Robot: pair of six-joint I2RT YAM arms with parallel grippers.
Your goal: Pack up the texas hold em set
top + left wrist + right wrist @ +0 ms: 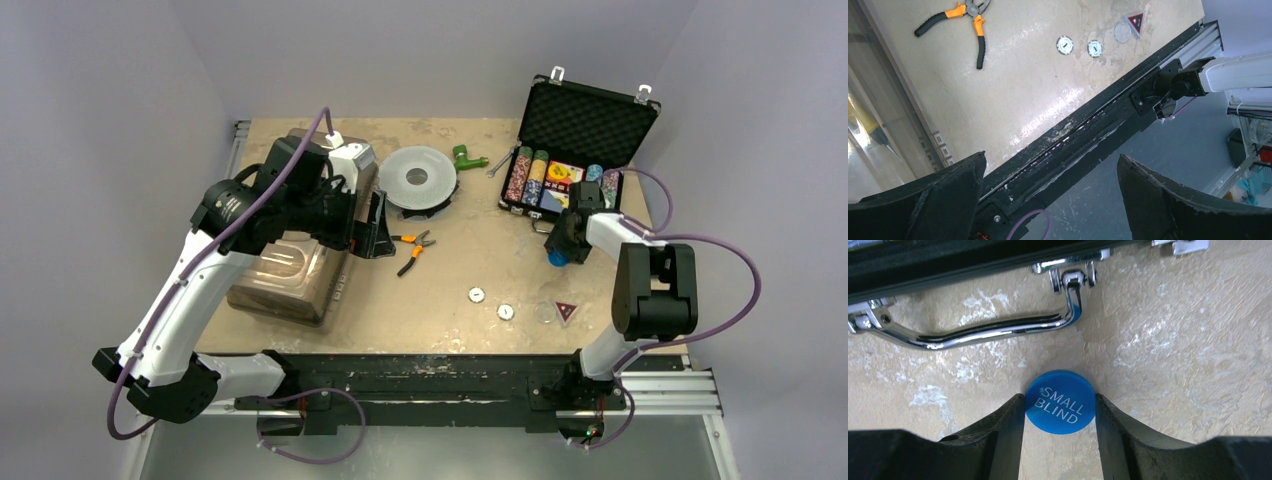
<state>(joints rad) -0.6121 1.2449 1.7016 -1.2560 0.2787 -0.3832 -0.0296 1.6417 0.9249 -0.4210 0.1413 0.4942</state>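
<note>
- Status: right gripper [1059,398] has its jaws pressed against both sides of the blue "SMALL BLIND" button [1060,409], clamped on the rim. The button's face is flat toward the wrist camera. Can't tell if it's off the table [1198,365] or resting on it.
- Button location: just in front of the open case [590,112], on the near side of its chrome handle [988,332]. Close to it, not touching.
- Key relation: the case lies straight beyond the fingers, away from the arm bases. Its long axis runs roughly left-right across the table, so the move goes over the handle and front wall, across the short axis rather than along it.
- Case contents: chip rows [528,176] at the left, card deck [560,182] in the middle, more chips at the right. A free slot for the button isn't clear from above.
- Right arm is much the nearer. The left gripper [1051,159] sits well apart by the clear bin [285,275], fingers wide apart with nothing between them.
- Left to pack, my read: two white round buttons [476,294] and the triangular button [566,311], near the table's front edge between the arms — the right arm is closer to those too.
- Risk: the button clips the handle if the lift is low.
</note>
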